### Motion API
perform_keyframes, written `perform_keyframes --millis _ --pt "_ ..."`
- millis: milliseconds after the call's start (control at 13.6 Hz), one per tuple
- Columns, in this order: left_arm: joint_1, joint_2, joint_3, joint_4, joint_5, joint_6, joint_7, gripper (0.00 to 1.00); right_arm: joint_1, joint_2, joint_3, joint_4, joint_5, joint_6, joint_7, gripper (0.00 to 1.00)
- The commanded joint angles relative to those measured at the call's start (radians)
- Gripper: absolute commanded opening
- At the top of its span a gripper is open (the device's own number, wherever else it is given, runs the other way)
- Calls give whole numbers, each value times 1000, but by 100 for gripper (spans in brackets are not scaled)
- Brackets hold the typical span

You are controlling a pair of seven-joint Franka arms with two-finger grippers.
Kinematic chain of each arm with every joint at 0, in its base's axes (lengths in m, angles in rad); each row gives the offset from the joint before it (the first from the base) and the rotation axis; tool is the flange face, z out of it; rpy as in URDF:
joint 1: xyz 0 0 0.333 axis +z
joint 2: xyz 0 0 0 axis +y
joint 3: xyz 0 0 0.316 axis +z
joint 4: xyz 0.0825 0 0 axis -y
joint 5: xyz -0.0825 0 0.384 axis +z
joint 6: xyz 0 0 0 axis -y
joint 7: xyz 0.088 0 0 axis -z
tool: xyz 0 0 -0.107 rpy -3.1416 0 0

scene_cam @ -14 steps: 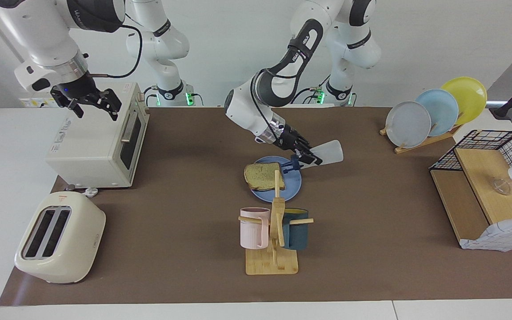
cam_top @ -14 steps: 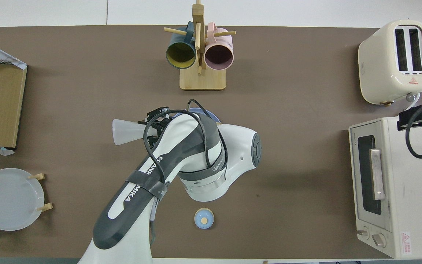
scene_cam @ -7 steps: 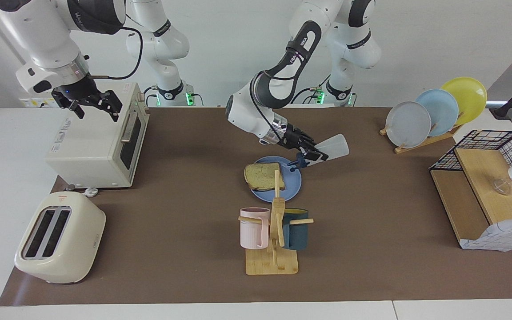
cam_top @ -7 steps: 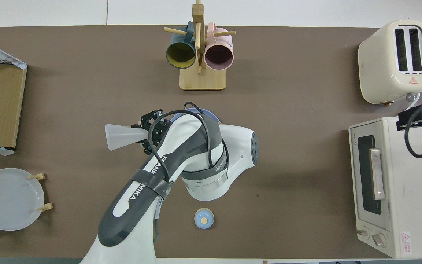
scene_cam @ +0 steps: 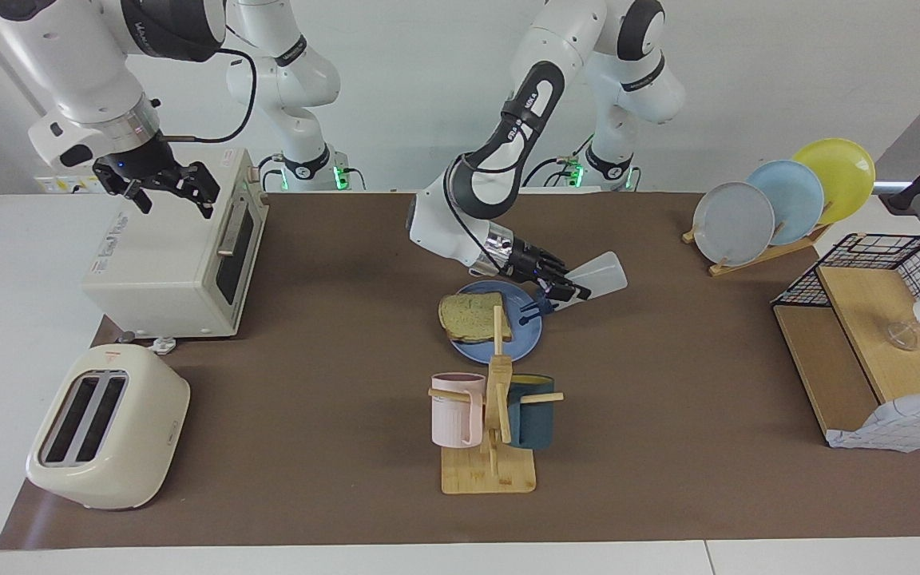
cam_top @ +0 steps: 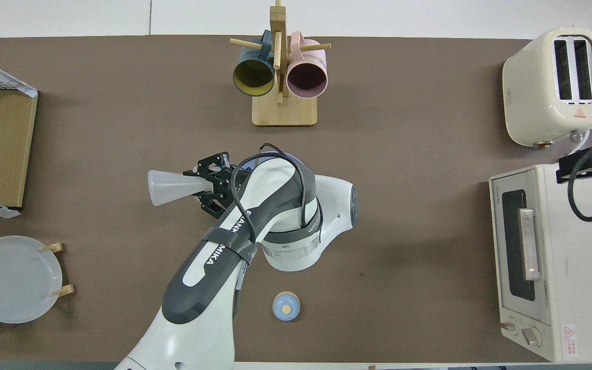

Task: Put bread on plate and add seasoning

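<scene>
The bread (scene_cam: 472,315) lies flat on the blue plate (scene_cam: 525,339) at the table's middle. My left gripper (scene_cam: 560,286) is shut on the seasoning bottle (scene_cam: 600,275) and holds it tipped. Its dark blue cap (scene_cam: 536,307) points down over the plate's edge, beside the bread, toward the right arm's end. In the overhead view the left gripper (cam_top: 214,185) and the bottle (cam_top: 170,186) show, while the left arm hides the bread and nearly all of the plate. My right gripper (scene_cam: 163,188) is open and empty and waits over the toaster oven (scene_cam: 180,247).
A mug rack (scene_cam: 492,415) with two mugs stands just farther from the robots than the plate. A toaster (scene_cam: 105,427) sits at the right arm's end. A plate rack (scene_cam: 779,200) and a wire-and-wood shelf (scene_cam: 875,335) sit at the left arm's end. A small blue bell (cam_top: 285,306) sits near the robots.
My left gripper lifted the tipped bottle a little, then dipped it again with the cap lower over the plate's edge. The left arm's elbow shifted. The right arm has not moved.
</scene>
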Motion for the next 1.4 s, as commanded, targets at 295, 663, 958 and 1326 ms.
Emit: perform_keyframes --millis 295,663,958,1326 --pt "-45 8 3 16 12 39 -6 0 -11 -14 5 -16 1 14 -20 100" --pt "-171 -1 3 27 -103 -29 -23 0 -11 -14 5 -16 1 14 -18 100" --pt "-161 3 5 44 -111 -17 -34 0 -11 -14 5 -16 1 14 -18 100" --pt "-3 12 11 38 -45 86 -35 0 -11 -14 5 -16 1 14 -20 100"
